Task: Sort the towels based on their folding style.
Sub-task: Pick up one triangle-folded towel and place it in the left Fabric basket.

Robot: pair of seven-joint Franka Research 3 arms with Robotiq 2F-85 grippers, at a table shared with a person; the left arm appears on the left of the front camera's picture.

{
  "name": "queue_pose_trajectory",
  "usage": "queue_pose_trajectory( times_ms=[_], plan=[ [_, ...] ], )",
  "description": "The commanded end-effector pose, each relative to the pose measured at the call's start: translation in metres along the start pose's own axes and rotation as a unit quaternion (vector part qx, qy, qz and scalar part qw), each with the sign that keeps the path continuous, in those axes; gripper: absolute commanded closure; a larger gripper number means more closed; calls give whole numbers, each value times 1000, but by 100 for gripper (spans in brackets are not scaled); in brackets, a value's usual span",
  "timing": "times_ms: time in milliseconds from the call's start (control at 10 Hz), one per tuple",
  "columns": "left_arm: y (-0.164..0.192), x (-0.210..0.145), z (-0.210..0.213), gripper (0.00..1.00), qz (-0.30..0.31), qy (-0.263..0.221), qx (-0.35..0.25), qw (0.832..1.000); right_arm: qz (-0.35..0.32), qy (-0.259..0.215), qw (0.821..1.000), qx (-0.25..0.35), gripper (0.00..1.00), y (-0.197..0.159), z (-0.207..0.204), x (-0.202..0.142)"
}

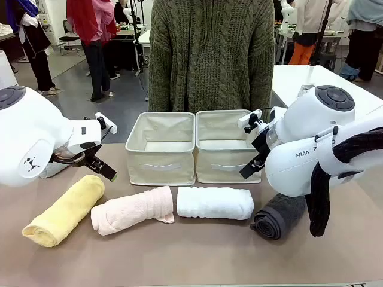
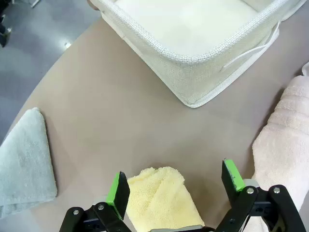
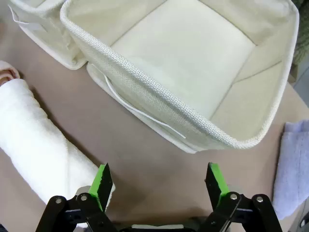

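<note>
Four rolls lie in a row in front of the bins (image 1: 160, 162): yellow roll (image 1: 64, 209), pink roll (image 1: 133, 209), white roll (image 1: 215, 202), grey roll (image 1: 279, 216). A teal towel (image 2: 24, 159) lies left of the bins. The left gripper (image 2: 175, 178) hangs wide open over the yellow roll's end; the right gripper (image 3: 158, 176) is open and empty, between the white roll and the bins. A blue towel (image 3: 292, 164) lies right of the bins. The terry looks soft, light and ready to unroll, so I would pinch each roll across its middle.
</note>
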State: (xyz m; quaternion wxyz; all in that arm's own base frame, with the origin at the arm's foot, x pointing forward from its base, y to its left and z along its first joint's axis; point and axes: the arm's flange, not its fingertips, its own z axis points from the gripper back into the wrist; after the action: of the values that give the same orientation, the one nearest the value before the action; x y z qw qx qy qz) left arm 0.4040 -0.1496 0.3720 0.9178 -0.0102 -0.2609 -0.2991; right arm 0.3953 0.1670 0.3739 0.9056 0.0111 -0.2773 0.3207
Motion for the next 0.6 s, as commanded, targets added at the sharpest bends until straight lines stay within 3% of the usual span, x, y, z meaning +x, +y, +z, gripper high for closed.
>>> queue_pose_trajectory(
  times_ms=[0, 500],
  plan=[
    [0, 0, 0, 0, 0, 0, 0, 1000, 0, 0, 1000, 0, 0, 0, 0, 0],
    [0, 0, 0, 0, 0, 0, 0, 1000, 0, 0, 1000, 0, 0, 0, 0, 0]
  ],
)
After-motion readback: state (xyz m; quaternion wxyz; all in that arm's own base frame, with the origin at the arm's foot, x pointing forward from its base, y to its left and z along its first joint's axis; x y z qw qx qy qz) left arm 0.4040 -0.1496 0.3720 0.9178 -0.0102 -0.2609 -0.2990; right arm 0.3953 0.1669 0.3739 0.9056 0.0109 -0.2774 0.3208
